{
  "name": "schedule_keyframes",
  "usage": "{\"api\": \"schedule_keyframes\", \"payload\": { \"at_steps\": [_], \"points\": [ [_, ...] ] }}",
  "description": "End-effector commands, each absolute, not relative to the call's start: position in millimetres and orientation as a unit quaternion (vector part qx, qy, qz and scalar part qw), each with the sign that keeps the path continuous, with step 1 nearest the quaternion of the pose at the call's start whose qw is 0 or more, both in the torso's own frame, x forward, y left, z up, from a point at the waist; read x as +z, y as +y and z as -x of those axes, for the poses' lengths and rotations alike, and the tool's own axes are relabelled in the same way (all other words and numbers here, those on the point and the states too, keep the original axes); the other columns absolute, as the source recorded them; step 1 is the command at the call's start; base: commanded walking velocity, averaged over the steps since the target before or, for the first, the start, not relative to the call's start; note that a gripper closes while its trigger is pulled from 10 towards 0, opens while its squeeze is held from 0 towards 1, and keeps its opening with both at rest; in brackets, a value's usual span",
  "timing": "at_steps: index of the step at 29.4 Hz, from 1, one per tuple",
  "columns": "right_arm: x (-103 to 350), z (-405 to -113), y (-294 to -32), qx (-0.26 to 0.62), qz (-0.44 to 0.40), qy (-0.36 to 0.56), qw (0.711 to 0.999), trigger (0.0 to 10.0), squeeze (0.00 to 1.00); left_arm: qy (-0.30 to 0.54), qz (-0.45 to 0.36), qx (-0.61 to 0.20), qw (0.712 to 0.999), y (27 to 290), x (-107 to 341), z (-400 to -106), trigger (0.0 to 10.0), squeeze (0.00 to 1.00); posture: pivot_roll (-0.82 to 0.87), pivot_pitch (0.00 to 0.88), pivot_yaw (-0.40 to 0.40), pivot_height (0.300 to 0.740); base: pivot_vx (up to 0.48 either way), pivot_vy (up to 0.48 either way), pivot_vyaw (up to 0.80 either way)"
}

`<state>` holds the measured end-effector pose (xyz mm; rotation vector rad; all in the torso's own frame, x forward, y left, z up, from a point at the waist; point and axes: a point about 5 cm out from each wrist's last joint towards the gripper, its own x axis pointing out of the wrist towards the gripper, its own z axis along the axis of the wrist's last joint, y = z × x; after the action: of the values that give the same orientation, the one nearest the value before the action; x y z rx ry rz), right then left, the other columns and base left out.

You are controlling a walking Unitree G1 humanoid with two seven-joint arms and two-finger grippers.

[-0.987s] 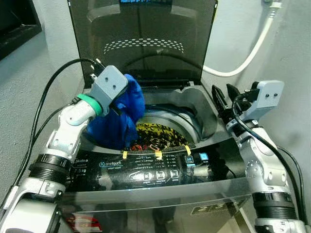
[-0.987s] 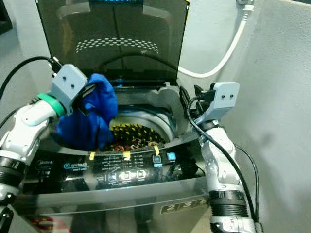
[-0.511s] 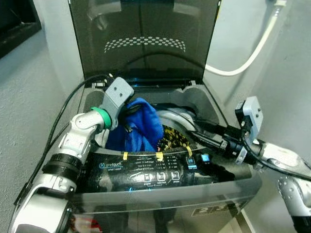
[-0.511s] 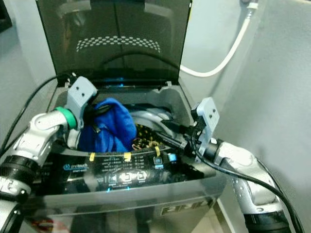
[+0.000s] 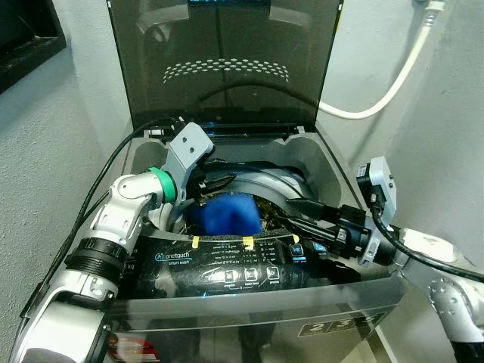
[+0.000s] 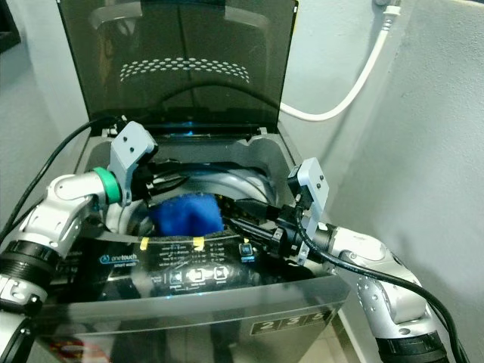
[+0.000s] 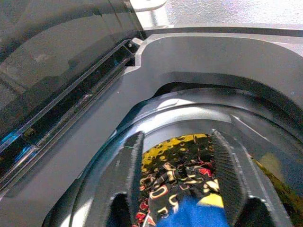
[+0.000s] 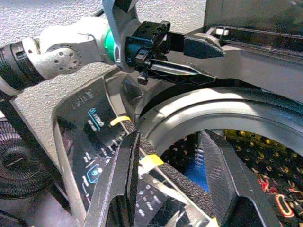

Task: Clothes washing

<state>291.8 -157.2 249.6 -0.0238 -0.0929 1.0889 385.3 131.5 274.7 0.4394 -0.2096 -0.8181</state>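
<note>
**Blue garment in the drum, both grippers over the opening**

The dark grey top-loading washing machine [image 5: 227, 265] stands with its tinted lid [image 5: 223, 60] raised. Its round steel drum [image 6: 234, 178] holds a yellow, black and red patterned cloth [image 7: 182, 172] and, on top toward the front rim, a bright blue bunched garment [image 5: 224, 214].

The risks, as I judge them: the blue garment sits high, so a fold could catch on the rim or ride back out with a withdrawing finger. The two arms also crowd the same opening and could knock together.

The left gripper [image 7: 177, 189] hovers above the drum, fingers spread, holding nothing. The right gripper [image 8: 173, 182] reaches in over the front control panel [image 5: 219, 268], fingers likewise apart and empty.
</note>
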Motion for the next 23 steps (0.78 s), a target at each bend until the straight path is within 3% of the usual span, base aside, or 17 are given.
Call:
{"api": "schedule_keyframes", "payload": {
  "at_steps": [1, 4, 5, 6, 12, 13, 20, 23],
  "points": [
    [252, -289, -156, 0.526, 0.01, -0.046, 0.849, 10.0, 0.0, -0.094, -0.213, -0.395, 0.888, 133, 274, -386, 10.0, 1.0, 0.05, 0.068, 0.04, 0.74, 0.0, 0.0, 0.0],
    [249, -296, -159, 0.492, 0.018, -0.039, 0.87, 10.0, 0.0, -0.11, -0.219, -0.383, 0.891, 134, 280, -387, 10.0, 1.0, 0.04, 0.064, 0.038, 0.74, 0.0, 0.0, 0.0],
    [248, -302, -161, 0.465, 0.027, -0.032, 0.884, 10.0, 0.0, -0.118, -0.218, -0.379, 0.892, 134, 285, -386, 10.0, 0.15, 0.04, 0.061, 0.039, 0.74, 0.0, 0.0, 0.0],
    [247, -312, -165, 0.416, 0.036, -0.035, 0.908, 10.0, 0.0, -0.135, -0.225, -0.373, 0.89, 132, 296, -383, 10.0, 0.0, 0.04, 0.06, 0.042, 0.74, 0.0, 0.0, 0.0],
    [260, -329, -171, 0.321, 0.0, -0.082, 0.944, 10.0, 0.0, -0.237, -0.176, -0.337, 0.894, 125, 334, -373, 10.0, 0.0, 0.04, 0.056, 0.048, 0.74, 0.0, 0.0, 0.0],
    [262, -334, -169, 0.282, -0.023, -0.1, 0.954, 10.0, 0.0, -0.252, -0.122, -0.324, 0.904, 125, 338, -371, 10.0, 0.0, 0.05, 0.048, 0.048, 0.74, 0.0, 0.0, 0.0],
    [258, -337, -144, 0.216, -0.048, -0.132, 0.966, 10.0, 0.0, -0.235, -0.072, -0.267, 0.932, 131, 313, -360, 10.0, 0.0, 0.04, 0.037, 0.043, 0.74, 0.0, 0.0, 0.0],
    [252, -336, -133, 0.192, -0.084, -0.132, 0.969, 10.0, 0.0, -0.242, -0.031, -0.195, 0.95, 141, 307, -354, 10.0, 0.0, 0.04, 0.031, 0.03, 0.74, 0.0, 0.0, 0.0]
  ]
}}
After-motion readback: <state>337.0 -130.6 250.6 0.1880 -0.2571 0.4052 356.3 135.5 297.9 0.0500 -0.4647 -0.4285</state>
